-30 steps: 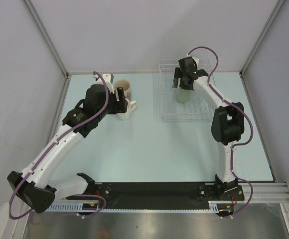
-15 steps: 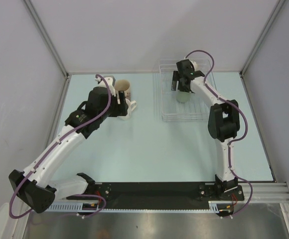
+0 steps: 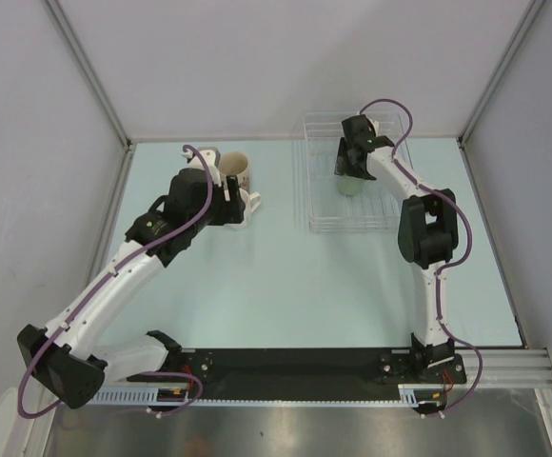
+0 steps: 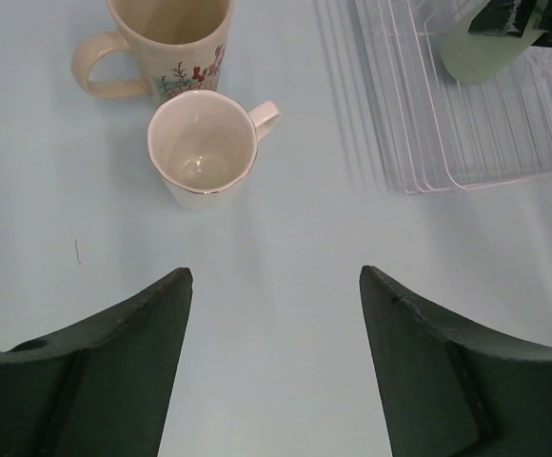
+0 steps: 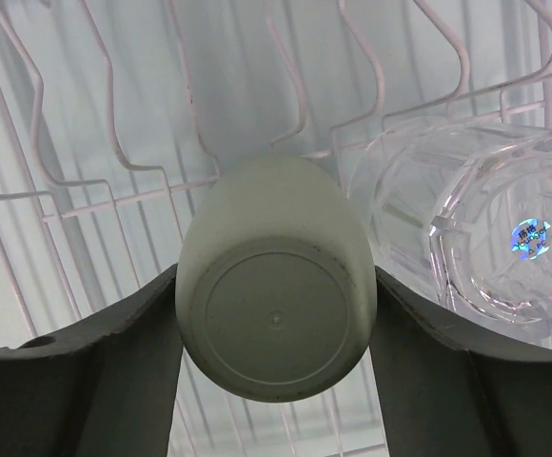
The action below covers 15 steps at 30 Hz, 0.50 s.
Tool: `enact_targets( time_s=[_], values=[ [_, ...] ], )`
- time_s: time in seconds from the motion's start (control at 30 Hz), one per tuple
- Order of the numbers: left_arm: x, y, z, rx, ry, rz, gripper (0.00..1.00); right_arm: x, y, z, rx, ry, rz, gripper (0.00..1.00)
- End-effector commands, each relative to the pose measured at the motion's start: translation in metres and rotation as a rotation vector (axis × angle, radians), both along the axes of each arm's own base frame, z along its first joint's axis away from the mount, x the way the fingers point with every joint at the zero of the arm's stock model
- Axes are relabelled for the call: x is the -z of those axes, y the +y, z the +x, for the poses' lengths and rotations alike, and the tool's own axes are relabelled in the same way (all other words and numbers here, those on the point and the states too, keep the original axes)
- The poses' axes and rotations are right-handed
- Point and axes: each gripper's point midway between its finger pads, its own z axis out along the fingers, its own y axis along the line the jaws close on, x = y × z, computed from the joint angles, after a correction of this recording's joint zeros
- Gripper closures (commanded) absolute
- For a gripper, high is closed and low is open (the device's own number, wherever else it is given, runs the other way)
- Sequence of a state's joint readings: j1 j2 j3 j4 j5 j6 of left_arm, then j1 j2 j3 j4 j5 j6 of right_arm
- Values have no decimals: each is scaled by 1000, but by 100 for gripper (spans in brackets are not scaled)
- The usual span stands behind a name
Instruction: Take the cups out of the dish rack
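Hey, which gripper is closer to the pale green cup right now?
Right. The right gripper straddles the pale green cup in the dish rack, fingers against its sides; the left gripper hangs open across the table, near the white mug.

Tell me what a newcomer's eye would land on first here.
The right gripper reaches into the dish rack at the far right, fingers pressed on both sides of a pale green cup, a clear glass lying right beside it. On the left, a cream printed mug and a white cup stand upright on the table, with the open left gripper hovering near them.
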<state>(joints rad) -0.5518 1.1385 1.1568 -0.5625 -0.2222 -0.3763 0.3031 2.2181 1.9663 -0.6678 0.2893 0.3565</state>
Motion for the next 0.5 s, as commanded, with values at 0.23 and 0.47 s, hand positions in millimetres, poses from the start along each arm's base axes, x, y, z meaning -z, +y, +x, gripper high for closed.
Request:
enact_targets(
  time_s=[0.23, 0.47],
  values=[
    [-13, -7, -3, 19, -37, -55, 23, -21, 1, 4, 13, -60, 0, 100],
    [-20, -10, -2, 25, -47, -76, 24, -86, 14, 0, -16, -172, 65, 100]
  ],
)
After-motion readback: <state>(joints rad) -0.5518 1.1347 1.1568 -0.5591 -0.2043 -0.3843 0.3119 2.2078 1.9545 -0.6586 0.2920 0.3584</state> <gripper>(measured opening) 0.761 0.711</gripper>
